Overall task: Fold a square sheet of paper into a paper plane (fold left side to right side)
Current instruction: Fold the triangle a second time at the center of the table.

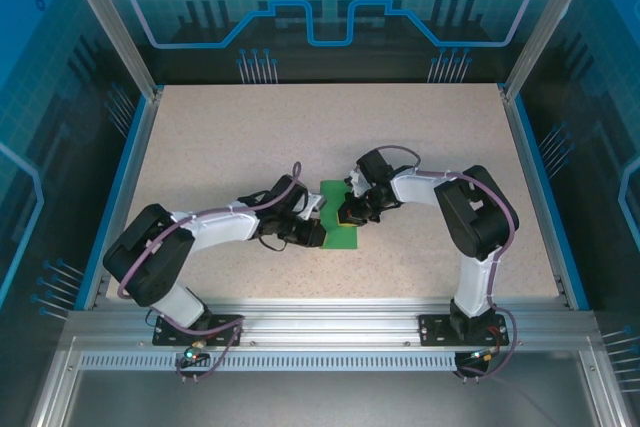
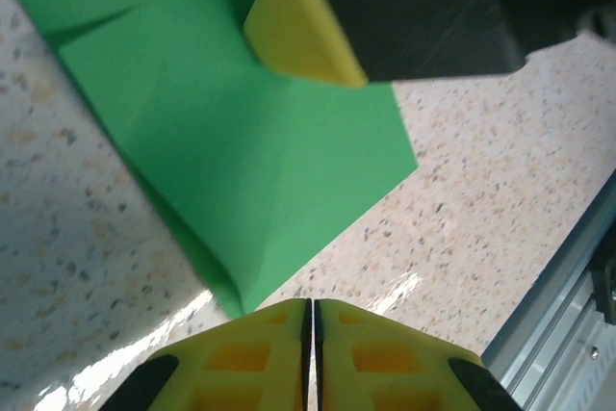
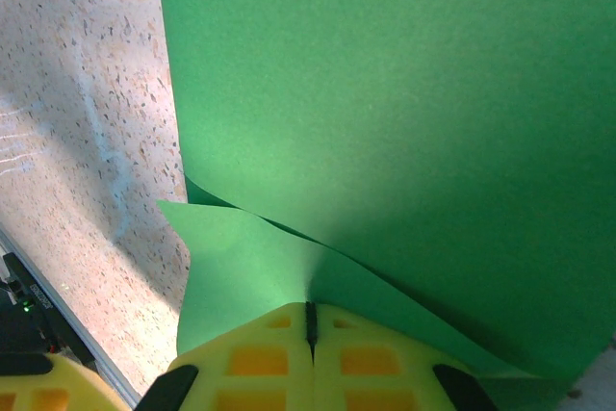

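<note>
- The square sheet of paper (image 1: pixel 341 238) lies in the middle of the table (image 1: pixel 220 137), between both arms, and already shows creases.
- The right gripper (image 3: pixel 310 332) has its fingers together and looks clamped on a raised layer of the paper.
- The left gripper (image 2: pixel 310 329) is closed on nothing, with its tips just beside a corner of the paper.
- The step in hand seems to be folding the left side over to the right.
- The next move probably calls for carrying the layer across, matching the edges and pressing the crease.
</note>
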Controlling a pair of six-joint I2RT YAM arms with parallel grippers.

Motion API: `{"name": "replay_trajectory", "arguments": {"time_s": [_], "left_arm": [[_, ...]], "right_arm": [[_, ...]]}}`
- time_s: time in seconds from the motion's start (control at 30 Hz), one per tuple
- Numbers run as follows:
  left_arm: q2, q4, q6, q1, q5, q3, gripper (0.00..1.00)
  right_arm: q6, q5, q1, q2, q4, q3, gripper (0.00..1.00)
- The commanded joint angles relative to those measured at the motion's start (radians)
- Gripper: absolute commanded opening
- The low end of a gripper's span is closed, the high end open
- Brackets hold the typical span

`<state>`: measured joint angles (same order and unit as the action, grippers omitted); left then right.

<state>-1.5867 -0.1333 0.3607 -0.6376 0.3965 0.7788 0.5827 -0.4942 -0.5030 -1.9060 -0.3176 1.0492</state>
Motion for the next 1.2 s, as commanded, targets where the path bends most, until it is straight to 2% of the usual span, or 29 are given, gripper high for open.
{"name": "replay_trajectory", "arguments": {"time_s": [0.0, 0.27, 0.53, 0.77, 1.17], "left_arm": [[-0.051, 0.004, -0.018, 0.007, 0.034, 0.039, 0.13], [-0.137, 0.014, -0.017, 0.008, -0.024, 0.061, 0.13], [-0.162, 0.002, -0.018, 0.007, -0.056, 0.047, 0.0], [-0.159, 0.0, -0.022, 0.004, -0.067, 0.033, 0.0], [-0.156, -0.006, -0.027, 0.0, -0.076, 0.028, 0.0]], "right_arm": [[-0.006, 0.061, 0.017, -0.032, -0.069, -0.015, 0.0], [-0.011, 0.054, 0.015, -0.025, -0.065, -0.017, 0.0], [-0.033, 0.043, 0.014, 0.045, -0.041, -0.015, 0.0], [-0.073, 0.019, -0.015, 0.119, -0.085, -0.012, 0.0], [-0.075, -0.02, -0.083, 0.053, -0.077, 0.014, 0.0]]}}
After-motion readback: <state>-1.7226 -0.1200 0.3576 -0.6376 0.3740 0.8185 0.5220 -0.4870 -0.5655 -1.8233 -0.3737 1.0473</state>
